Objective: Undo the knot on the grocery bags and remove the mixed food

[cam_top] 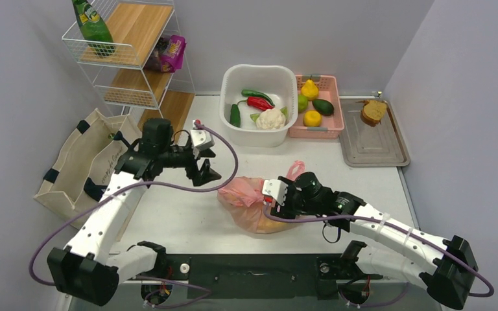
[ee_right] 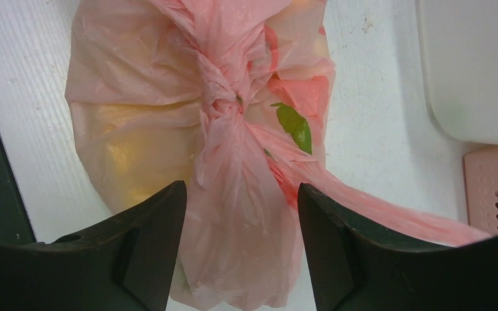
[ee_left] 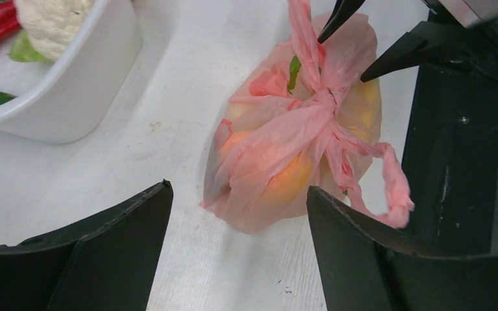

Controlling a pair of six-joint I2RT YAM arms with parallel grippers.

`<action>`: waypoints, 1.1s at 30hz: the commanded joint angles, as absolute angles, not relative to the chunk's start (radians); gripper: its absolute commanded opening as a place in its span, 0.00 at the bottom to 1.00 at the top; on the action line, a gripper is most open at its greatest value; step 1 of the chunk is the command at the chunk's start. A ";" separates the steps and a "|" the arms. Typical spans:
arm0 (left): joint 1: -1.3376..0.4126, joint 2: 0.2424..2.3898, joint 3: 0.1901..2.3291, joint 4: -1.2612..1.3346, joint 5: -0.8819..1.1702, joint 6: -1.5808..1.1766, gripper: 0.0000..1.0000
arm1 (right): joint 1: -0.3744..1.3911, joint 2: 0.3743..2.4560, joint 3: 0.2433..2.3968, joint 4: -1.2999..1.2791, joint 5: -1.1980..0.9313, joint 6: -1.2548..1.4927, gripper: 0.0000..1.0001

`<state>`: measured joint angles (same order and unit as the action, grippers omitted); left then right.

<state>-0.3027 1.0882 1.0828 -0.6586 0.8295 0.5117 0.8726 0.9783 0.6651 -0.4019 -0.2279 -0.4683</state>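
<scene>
The pink plastic grocery bag [cam_top: 251, 206] lies on the table's near middle, its knot [ee_right: 224, 107] [ee_left: 324, 100] tied tight. Yellow and orange food glows through the film, and a green leaf [ee_right: 295, 126] shows beside the knot. My right gripper [ee_right: 242, 191] [cam_top: 274, 196] is open, its fingers straddling a loose fold of the bag just below the knot. One handle loop [ee_right: 389, 210] trails off to the right. My left gripper [ee_left: 240, 194] [cam_top: 207, 173] hangs open above the table, just short of the bag's far-left side, holding nothing. The beige tote [cam_top: 81, 162] lies at the far left.
A white basin [cam_top: 233, 81] at the back holds cauliflower, a red pepper and green vegetables. Beside it are a pink basket [cam_top: 329, 126] of fruit and a metal tray [cam_top: 376, 146] with bread. The wire shelf [cam_top: 130, 45] carries a green bottle [cam_top: 93, 26] and a purple packet [cam_top: 170, 53].
</scene>
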 commanded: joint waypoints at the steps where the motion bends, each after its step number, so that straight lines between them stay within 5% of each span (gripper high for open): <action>1: -0.362 1.214 1.149 -0.635 0.913 0.581 0.74 | 0.893 0.935 0.597 -0.259 -0.203 -0.542 0.59; 5: -0.487 1.311 1.221 -0.797 0.855 0.862 0.67 | 0.900 0.929 0.561 -0.193 -0.165 -0.588 0.33; 10: -0.525 1.366 1.239 -0.884 0.851 1.146 0.46 | 0.907 0.814 0.453 -0.055 -0.116 -0.678 0.02; 18: -0.560 1.435 1.178 -0.856 0.883 1.391 0.49 | 0.925 0.731 0.365 0.081 -0.049 -0.762 0.00; 33: -0.676 1.455 1.137 -0.565 0.828 1.125 0.57 | 0.957 0.714 0.274 0.285 -0.019 -0.876 0.00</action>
<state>-0.6548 1.4498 1.1339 -0.6506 0.8299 1.1793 0.9508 0.7277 0.2844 0.1345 -0.0391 -0.8524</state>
